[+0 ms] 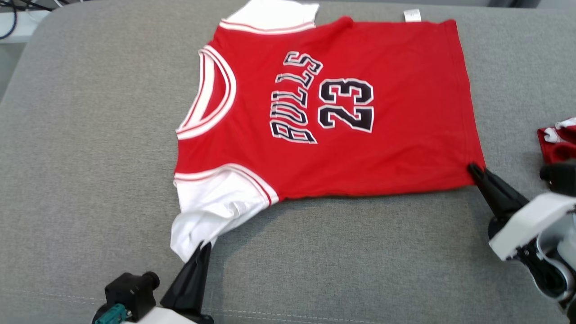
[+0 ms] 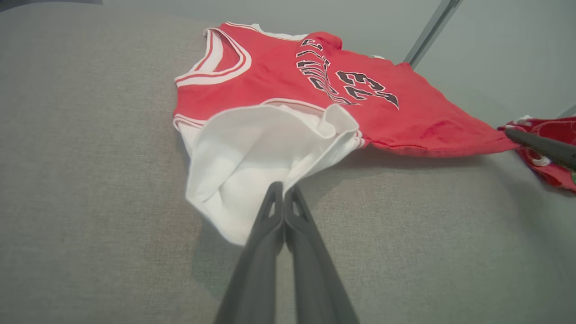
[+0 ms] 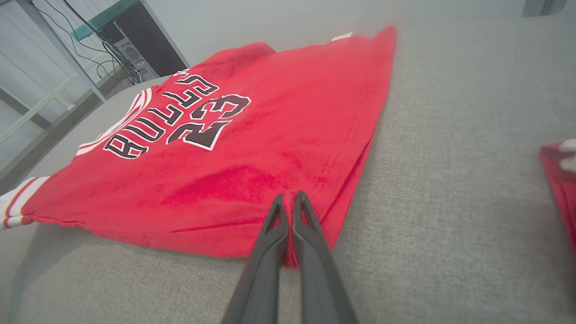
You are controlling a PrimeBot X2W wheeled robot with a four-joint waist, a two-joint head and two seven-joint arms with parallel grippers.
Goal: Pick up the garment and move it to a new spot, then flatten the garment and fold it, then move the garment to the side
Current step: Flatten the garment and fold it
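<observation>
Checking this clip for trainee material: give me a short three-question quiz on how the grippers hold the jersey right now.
1. Which part of the jersey does the left gripper pinch?
2. True or false: the right gripper hangs open above the jersey.
3. Fill in: the number printed on the jersey is ___.
Key: 1. The white sleeve. 2. False: it is shut on the hem corner. 3. 23.

Grey cushion, small red cloth rightward
</observation>
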